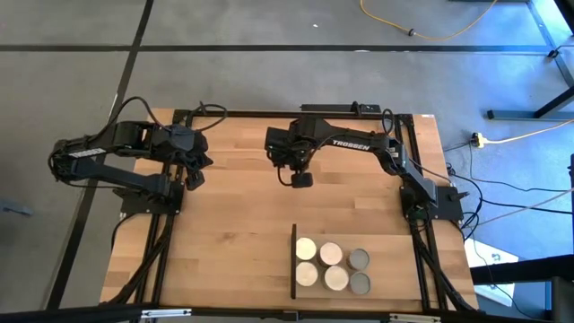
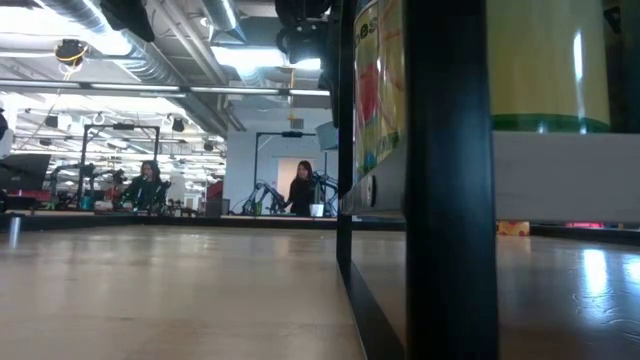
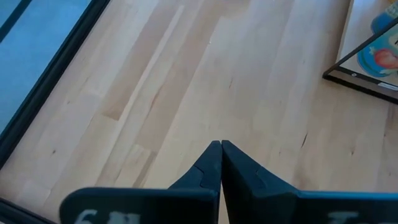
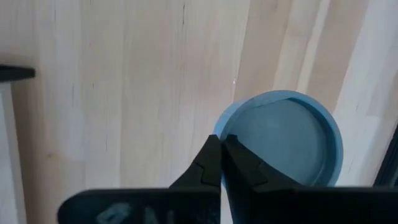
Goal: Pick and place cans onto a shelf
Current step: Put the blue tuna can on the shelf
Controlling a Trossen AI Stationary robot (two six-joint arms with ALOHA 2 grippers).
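Spanning the middle of the high view, the wooden tabletop (image 1: 233, 215) carried everything else, and the shelf (image 1: 359, 269) served as the landmark at its near edge. Both dark arms sat well back from the shelf: the left gripper (image 1: 192, 178) far off to its left and beyond, its fingers (image 3: 211, 168) pressed together on nothing, and the right gripper (image 1: 301, 179) beyond the shelf's black upright edge (image 1: 294, 260), also pinched shut, but on the rim of a blue round object.

Six cans (image 1: 333, 266) stood on the shelf in two rows of three, four pale-topped and two grey-topped, packed close and some touching. A blue round lid or disc (image 4: 283, 140) was held by its rim in the right gripper in its wrist view; what it was could not be told.

As a judgement, placement looked complete or nearly so. Any further reach toward the shelf risked a closed gripper nudging the crowded cans, or clipping the upright edge, since little gap remained between them.
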